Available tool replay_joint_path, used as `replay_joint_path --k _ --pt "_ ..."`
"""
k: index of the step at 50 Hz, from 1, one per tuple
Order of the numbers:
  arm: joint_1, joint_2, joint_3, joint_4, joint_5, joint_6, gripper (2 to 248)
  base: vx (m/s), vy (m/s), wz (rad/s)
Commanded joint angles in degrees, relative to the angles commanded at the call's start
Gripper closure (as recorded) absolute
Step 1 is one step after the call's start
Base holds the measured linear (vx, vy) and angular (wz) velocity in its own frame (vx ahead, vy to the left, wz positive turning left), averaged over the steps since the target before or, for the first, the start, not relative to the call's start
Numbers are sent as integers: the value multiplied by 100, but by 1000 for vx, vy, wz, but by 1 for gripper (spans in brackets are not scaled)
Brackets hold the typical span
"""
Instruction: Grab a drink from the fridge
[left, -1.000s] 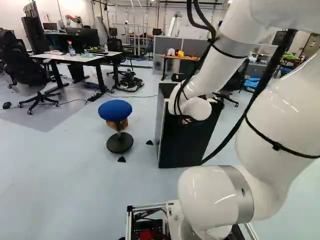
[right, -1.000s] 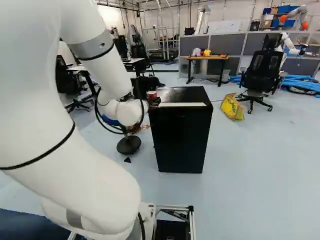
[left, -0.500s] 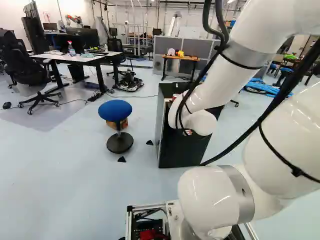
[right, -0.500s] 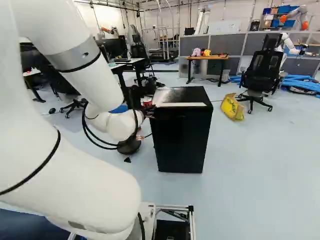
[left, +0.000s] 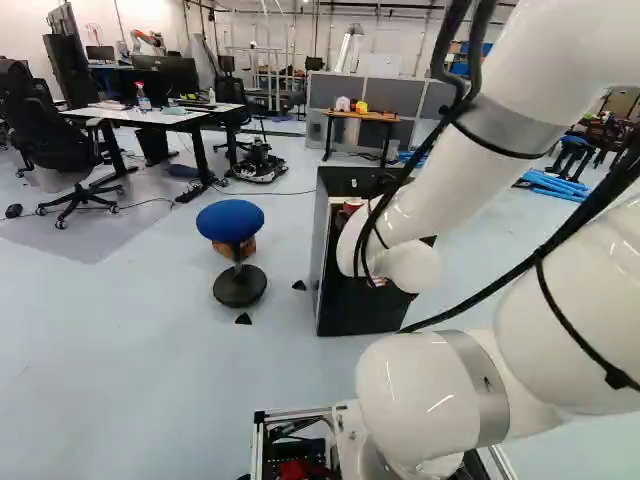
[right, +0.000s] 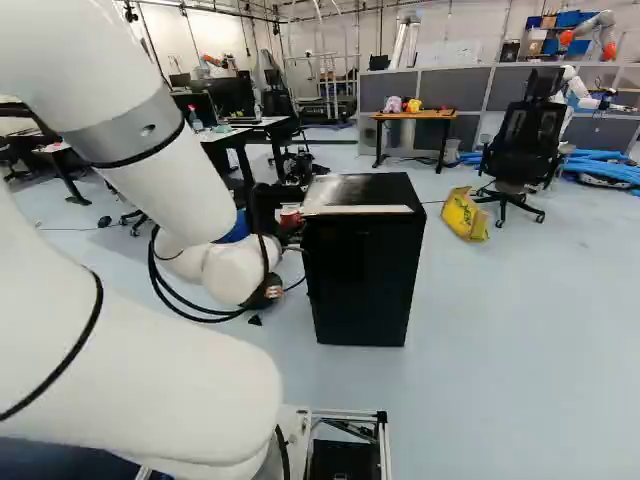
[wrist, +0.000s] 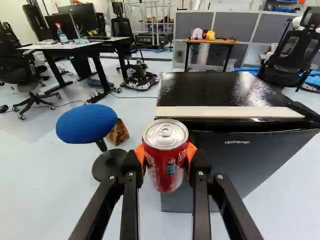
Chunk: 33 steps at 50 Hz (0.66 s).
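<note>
Lower and drawn further back from where it was half a second ago, the arm (left: 440, 180) has shifted down in both base views, and the red drink can (wrist: 165, 165) has travelled with it; the black fridge (right: 365, 280) has stayed put on the floor (right: 500, 340). The hand (right: 289, 226) is holding the can from two sides, with its orange pads (wrist: 191, 152) pressed against it. The can is upright in the air, outside the fridge, its silver top and pull tab uncovered. Seen from the wrist, it stands in front of the fridge's near corner, on the side toward the blue stool (wrist: 86, 123); in the right base view it shows just beside the fridge's upper left edge. A pale strip (wrist: 230, 112) runs along the front of the fridge's glossy top. The stool stands apart from the fridge on its round black foot, with a brown box (wrist: 118, 133) behind it. Beyond the fridge, a wooden-topped counter (wrist: 216, 42) carries a pink toy (wrist: 197, 34) and a yellow toy (wrist: 210, 35). At the right of the right base view, a yellow bag (right: 465, 214) lies near a black office chair (right: 526, 150).
</note>
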<state>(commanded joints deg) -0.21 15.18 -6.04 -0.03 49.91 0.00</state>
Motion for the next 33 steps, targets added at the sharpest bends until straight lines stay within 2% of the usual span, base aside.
replay_joint_path --k 33 --pt "21 82 104 3 9 0 151 0 0 0"
